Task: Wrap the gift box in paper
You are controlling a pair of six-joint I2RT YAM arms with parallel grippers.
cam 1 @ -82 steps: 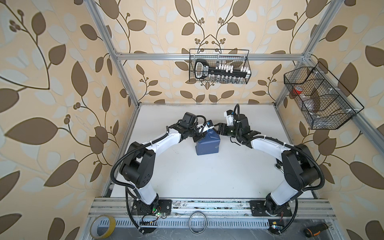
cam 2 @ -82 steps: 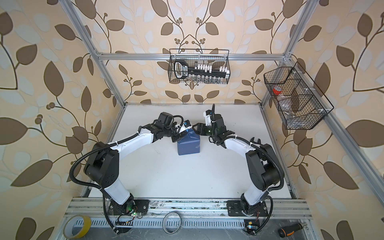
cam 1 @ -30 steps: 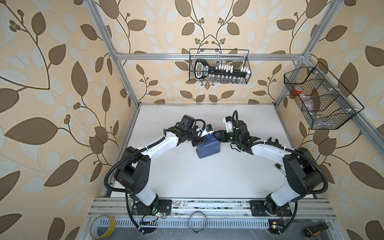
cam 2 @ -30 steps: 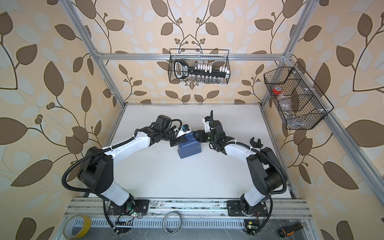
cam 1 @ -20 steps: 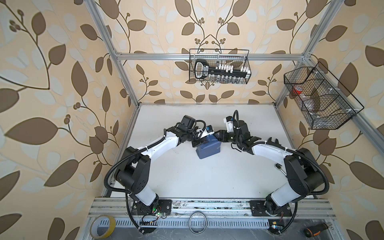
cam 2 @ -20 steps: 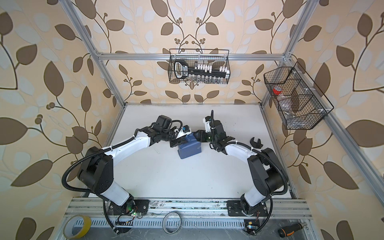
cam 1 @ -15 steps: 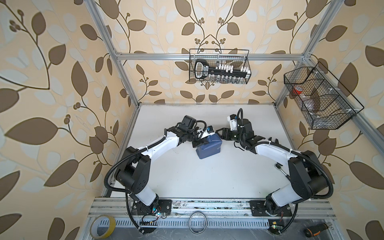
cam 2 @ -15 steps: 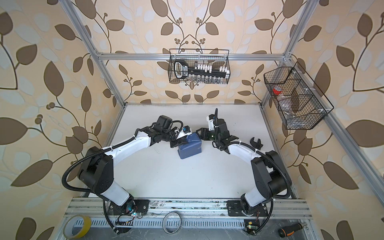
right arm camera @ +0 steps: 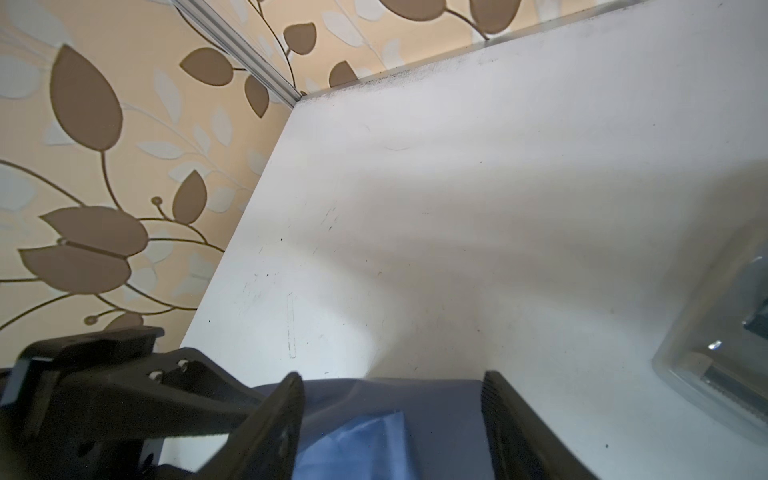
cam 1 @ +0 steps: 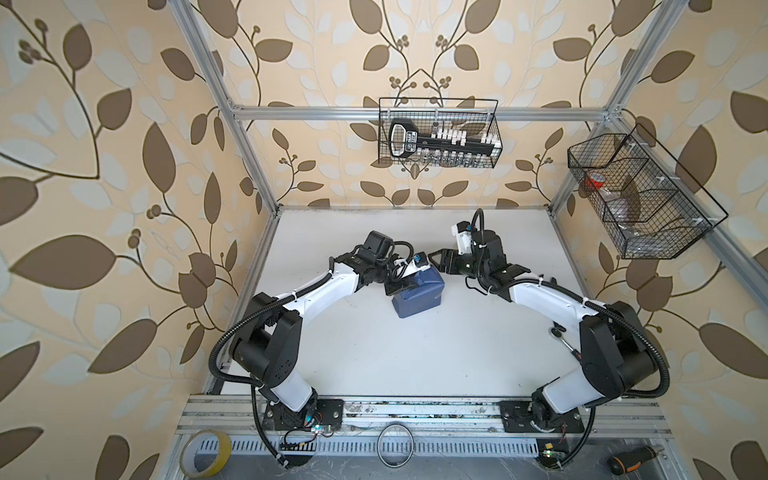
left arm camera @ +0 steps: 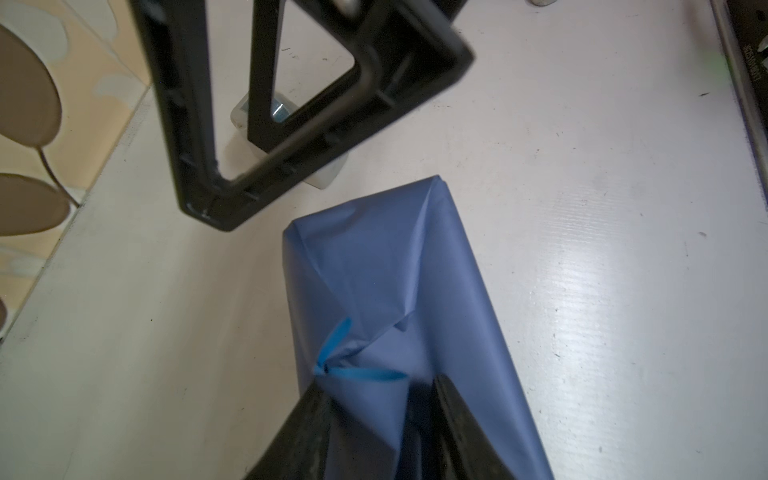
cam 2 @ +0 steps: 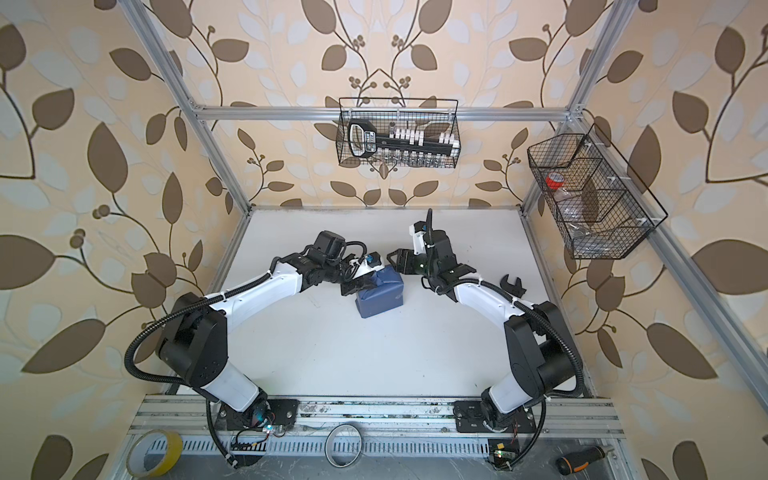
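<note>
Left pincer (left arm camera: 380, 395) nips a paper (left arm camera: 386, 270) fold between its tips. Right pincer (cam 1: 436, 261) gapes empty just beyond; nearby lettering (left arm camera: 753, 66) unreadable.

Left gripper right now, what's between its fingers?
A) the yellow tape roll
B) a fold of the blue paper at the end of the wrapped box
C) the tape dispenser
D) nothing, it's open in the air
B: in the left wrist view the left gripper is closed on a gathered fold of the paper, while the right gripper stands open beside it.
</note>
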